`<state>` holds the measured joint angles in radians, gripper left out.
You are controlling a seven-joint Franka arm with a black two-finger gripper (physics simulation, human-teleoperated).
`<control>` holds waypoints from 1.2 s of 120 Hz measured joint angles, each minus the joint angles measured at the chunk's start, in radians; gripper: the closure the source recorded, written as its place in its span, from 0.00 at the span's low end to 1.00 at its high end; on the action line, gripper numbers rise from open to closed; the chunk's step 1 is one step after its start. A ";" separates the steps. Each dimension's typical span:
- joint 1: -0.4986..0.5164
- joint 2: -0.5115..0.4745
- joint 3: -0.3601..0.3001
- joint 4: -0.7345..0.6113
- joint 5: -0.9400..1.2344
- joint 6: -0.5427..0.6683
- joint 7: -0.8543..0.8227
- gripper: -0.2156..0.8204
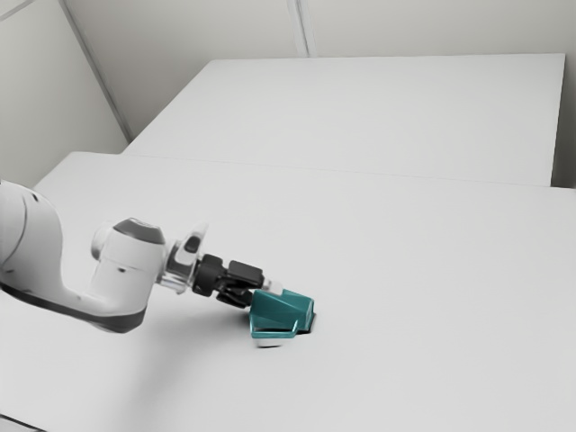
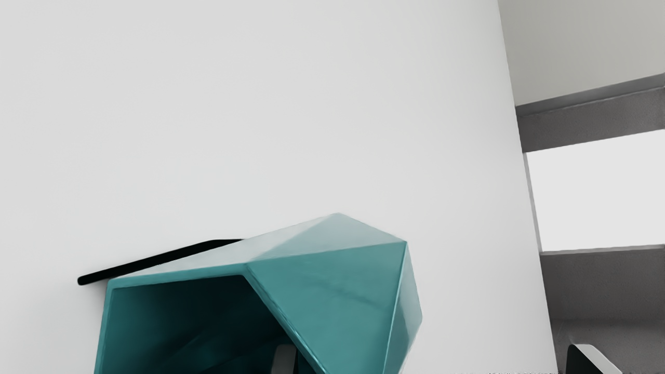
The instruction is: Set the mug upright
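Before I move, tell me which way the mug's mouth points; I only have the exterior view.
Observer: The wrist view looks into the mouth of the mug, so it faces back toward the tool.
Operator: Now report whether anything is inside it.
Observer: Yes, one fingertip is in the mouth, near the side wall.
Operator: Then give me the other one.
Observer: The other fingertip is outside the mug, with a wide gap between it and the wall in the wrist view.
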<state>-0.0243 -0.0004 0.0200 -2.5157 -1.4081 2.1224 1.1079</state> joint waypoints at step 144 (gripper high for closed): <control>0.082 -0.084 -0.096 0.172 0.213 0.124 -0.135 0.96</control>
<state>0.0580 -0.0849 -0.0755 -2.3437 -1.1948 2.2469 0.9728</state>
